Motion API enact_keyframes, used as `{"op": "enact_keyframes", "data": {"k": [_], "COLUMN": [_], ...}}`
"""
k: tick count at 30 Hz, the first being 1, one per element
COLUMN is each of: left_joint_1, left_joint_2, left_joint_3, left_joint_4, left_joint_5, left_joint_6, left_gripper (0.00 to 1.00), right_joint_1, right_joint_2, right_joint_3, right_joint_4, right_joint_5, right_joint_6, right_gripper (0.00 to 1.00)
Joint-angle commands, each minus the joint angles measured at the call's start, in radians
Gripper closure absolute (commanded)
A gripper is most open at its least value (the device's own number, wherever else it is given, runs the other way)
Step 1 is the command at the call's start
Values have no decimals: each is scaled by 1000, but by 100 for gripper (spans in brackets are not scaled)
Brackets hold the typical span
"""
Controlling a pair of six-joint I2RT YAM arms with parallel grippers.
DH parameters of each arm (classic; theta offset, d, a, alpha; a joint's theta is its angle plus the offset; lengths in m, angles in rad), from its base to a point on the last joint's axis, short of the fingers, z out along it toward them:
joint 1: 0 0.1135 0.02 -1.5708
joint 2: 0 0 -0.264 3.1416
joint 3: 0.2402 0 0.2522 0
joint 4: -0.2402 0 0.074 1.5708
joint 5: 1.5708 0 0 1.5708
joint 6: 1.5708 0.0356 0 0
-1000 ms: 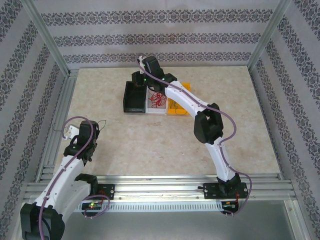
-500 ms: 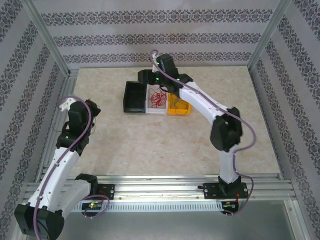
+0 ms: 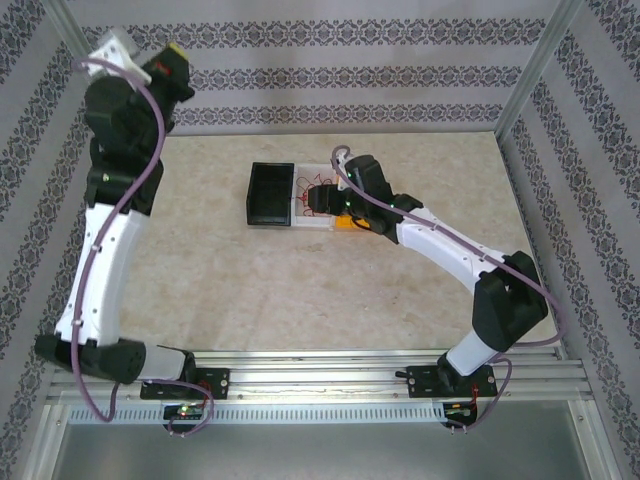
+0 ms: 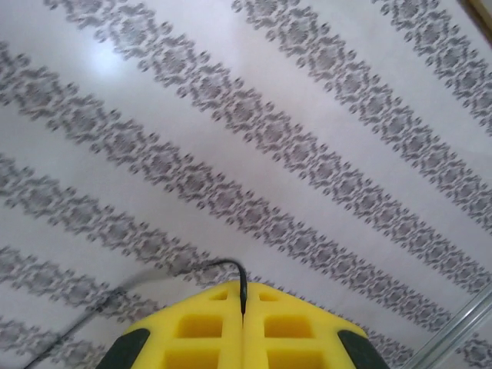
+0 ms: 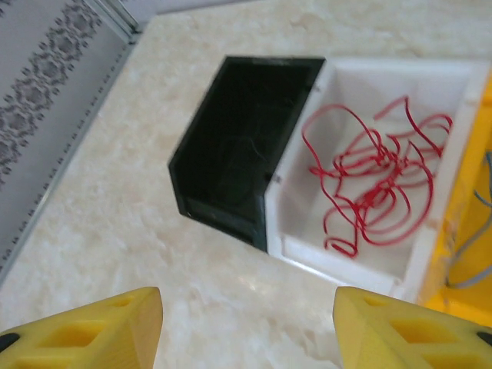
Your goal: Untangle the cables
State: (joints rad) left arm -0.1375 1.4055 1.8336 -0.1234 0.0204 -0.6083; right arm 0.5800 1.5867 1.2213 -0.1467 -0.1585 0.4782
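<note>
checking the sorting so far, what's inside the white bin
A loose tangle of red cables lies in the white bin. From above, the right arm covers the bin's right part.

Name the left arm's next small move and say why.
Probably lower the left claw toward the black bin. It is shut on a thin black wire and points at the wall, while the red wires already lie in the white bin beside it.
</note>
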Motion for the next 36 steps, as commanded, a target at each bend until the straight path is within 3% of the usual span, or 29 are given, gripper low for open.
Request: {"op": "enact_keyframes", "data": {"k": [1, 7, 14, 23, 27, 32, 36], "left_joint_1": [-11, -14, -48, -109, -136, -138, -139], "left_joint_2": [149, 420, 523, 584, 529, 415, 371], "left_joint_3": [243, 709, 750, 631, 444, 150, 58], "left_joint_4": [-27, -147, -123, -188, -152, 6, 47], "left_joint_5": [105, 138, 182, 254, 240, 202, 202], "left_joint_6": [22, -5, -57, -52, -25, -61, -75], "left_gripper": [100, 100, 100, 100, 100, 100, 100], "right_joint_1": [3, -6, -55, -135, -137, -137, -138], "right_joint_2": [-73, -100, -146, -223, -237, -233, -237], "right_joint_3": [-52, -107, -175, -254, -265, -271, -273], "right_joint_4": [39, 39, 33, 34, 38, 39, 39], "right_joint_5": [33, 41, 74, 83, 71, 62, 71], "right_joint_6": [27, 21, 33, 45, 44, 49, 47], "right_gripper": [39, 39, 40, 40, 40, 40, 40]}}
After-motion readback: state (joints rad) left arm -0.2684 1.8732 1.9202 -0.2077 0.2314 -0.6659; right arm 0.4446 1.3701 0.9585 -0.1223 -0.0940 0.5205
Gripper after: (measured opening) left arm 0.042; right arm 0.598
